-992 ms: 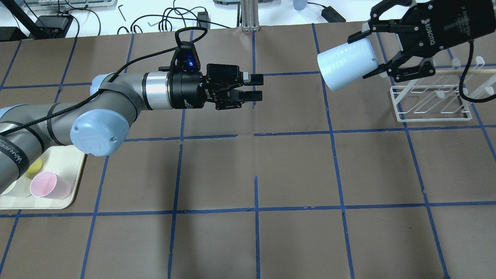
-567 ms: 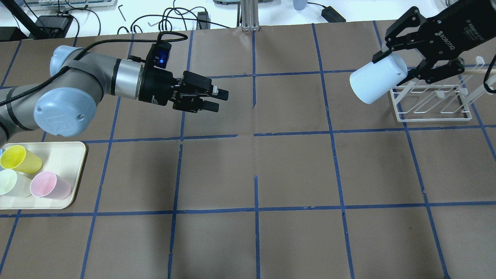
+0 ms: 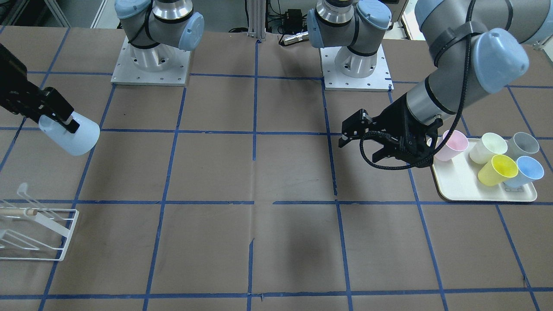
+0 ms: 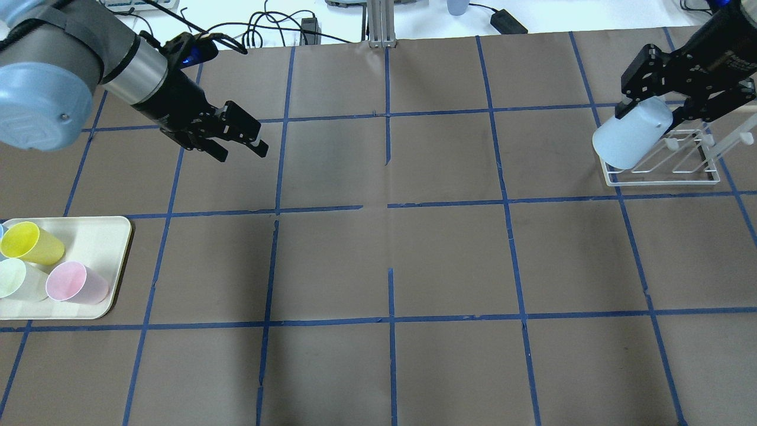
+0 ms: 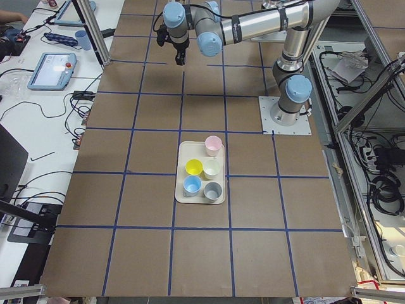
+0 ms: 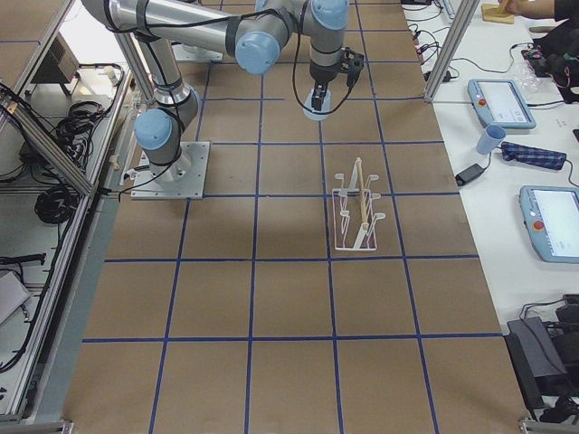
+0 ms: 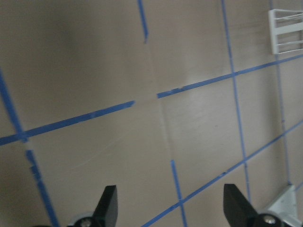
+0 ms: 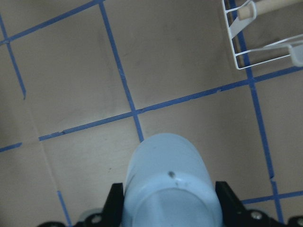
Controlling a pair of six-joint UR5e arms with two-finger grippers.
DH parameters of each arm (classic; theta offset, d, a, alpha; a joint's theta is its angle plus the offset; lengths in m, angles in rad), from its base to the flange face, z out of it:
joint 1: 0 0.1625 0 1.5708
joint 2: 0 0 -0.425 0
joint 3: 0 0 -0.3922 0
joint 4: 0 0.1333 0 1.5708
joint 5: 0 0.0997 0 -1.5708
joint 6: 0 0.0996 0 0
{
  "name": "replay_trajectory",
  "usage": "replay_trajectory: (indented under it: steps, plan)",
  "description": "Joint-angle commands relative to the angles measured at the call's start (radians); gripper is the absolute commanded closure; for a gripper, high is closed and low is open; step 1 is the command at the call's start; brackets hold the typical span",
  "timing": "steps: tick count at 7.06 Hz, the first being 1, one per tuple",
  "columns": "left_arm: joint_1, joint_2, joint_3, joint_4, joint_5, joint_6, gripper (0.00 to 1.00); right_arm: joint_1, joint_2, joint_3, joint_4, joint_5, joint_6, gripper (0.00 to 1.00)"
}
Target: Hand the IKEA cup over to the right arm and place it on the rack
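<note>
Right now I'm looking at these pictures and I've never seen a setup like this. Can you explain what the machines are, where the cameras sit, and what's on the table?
These are two robot arms bolted to a table covered in brown paper with a blue tape grid. Each arm ends in a black two-finger gripper. All the pictures show the same moment from different cameras: one behind the robot looking down, one facing it, one at each end of the table, and one on each wrist. The right gripper holds a pale blue cup tilted in the air, near a white wire rack but not yet on it. The left gripper is open and empty. On a cream tray stand five more cups: pink, yellow, blue, grey and a pale one.
</note>
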Motion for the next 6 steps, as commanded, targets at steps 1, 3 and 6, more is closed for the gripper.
replay_trajectory:
  steps: [1,3,6]
  plan:
    - [-0.021,0.05,0.057,-0.092,0.197,-0.045,0.0,-0.005,0.038,0.0,-0.134,-0.126,-0.084,0.75]
    - [-0.071,0.11,0.065,-0.091,0.359,-0.177,0.0,-0.01,0.093,0.002,-0.225,-0.178,-0.142,0.76]
    - [-0.15,0.116,0.068,-0.081,0.348,-0.327,0.0,-0.073,0.139,0.002,-0.228,-0.176,-0.184,0.76]
